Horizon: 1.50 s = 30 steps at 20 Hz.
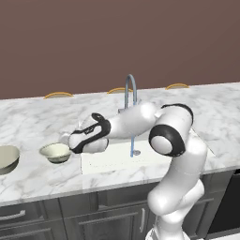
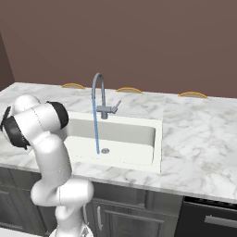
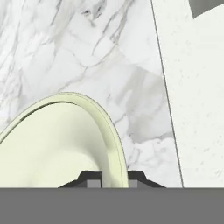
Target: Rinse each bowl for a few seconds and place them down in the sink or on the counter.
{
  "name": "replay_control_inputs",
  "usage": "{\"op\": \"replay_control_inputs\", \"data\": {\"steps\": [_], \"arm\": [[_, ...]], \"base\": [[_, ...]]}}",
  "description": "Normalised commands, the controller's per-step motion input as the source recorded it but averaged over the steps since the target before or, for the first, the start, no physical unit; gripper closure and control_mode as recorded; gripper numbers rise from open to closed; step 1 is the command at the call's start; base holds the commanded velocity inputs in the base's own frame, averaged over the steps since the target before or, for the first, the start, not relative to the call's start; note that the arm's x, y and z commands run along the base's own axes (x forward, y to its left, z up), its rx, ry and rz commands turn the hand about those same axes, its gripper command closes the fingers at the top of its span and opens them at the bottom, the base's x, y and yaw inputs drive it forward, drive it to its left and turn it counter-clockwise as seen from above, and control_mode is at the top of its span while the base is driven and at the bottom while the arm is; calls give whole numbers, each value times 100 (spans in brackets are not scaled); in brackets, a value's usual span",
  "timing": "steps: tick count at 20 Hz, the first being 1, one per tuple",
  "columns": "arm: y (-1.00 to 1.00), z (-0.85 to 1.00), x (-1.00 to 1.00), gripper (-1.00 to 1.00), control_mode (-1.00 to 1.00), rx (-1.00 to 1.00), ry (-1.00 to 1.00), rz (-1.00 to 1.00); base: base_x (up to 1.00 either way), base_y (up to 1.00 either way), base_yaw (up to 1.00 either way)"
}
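Pinching the rim of the small, round, pale yellow-green bowl (image 3: 52, 144), the end effector (image 3: 111, 177) has its two dark fingertips nearly together, one inside the wall and one outside, so the thin edge sits clamped between them; that is a sensible hold for a shallow vessel too wide to be spanned whole. In the left base view the white arm reaches low and to the left across the basin, its hand (image 1: 89, 136) coming down over the near-right edge of the bowl (image 1: 55, 152), which rests upright on the long white marble counter with grey veining (image 1: 33, 122), just left of the sink. It appears not yet lifted, since its base seems to meet the stone, though this is a judgement from the angle. The white rectangular recessed sink (image 2: 134, 136) lies just beside it, so the carry to the water would be short. A thin blue stream (image 2: 96, 129) falls from the grey gooseneck faucet (image 2: 98, 92) toward the small round drain (image 2: 105, 151), running ready for the rinse. Further left, at the frame's edge, the larger dull grey-beige bowl (image 1: 6, 158) waits on the counter, well apart from the first, presumably for its own turn. Beyond everything stands a plain brown wall (image 2: 139, 41).
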Motion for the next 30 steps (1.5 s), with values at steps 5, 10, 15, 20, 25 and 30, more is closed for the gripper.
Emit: {"op": "replay_control_inputs", "data": {"steps": [5,10,15,20,25,30], "arm": [[-69,30,-15,100,-100,4,-2,-8],[-56,38,0,100,-100,0,0,-15],[-48,42,13,100,-100,-2,2,-21],[-51,38,21,100,-100,-1,4,-22],[-37,27,29,100,-100,-2,6,-24],[-26,25,37,100,-100,-5,12,-25]], "base": [[0,0,0],[0,0,0],[0,0,0],[0,0,0],[0,0,0],[0,0,0]]}}
